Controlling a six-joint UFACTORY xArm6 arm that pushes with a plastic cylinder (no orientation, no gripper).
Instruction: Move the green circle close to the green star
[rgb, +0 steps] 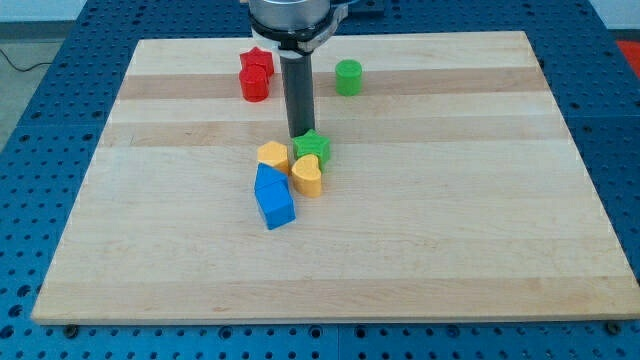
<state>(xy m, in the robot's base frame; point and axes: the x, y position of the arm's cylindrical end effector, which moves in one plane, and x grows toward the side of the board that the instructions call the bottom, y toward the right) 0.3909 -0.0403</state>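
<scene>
My tip (301, 136) stood near the middle of the bench (480, 220), a little toward its top edge, at the lower end of the straight dark rod. There were no jaws on this arm at all, only the rod, so nothing was gripped or held. The tip sat right at the top side of the green star (313, 147), touching it or very nearly so; I could not tell which.

The green star belonged to a tight cluster at the bench's centre. A yellow block (272, 155), of a shape I could not make out, lay just at the star's left, and a yellow heart (308, 176) pressed against the star's lower side. Two blue blocks (273, 196), packed together, sat below the yellows, toward the bench's bottom edge.

The green circle (348, 77) stood well apart from the green star, up near the bench's top edge and slightly to the right of the rod. Close to the same edge, left of the rod, a red star (257, 62) and a red circle (254, 85) sat touching each other.
</scene>
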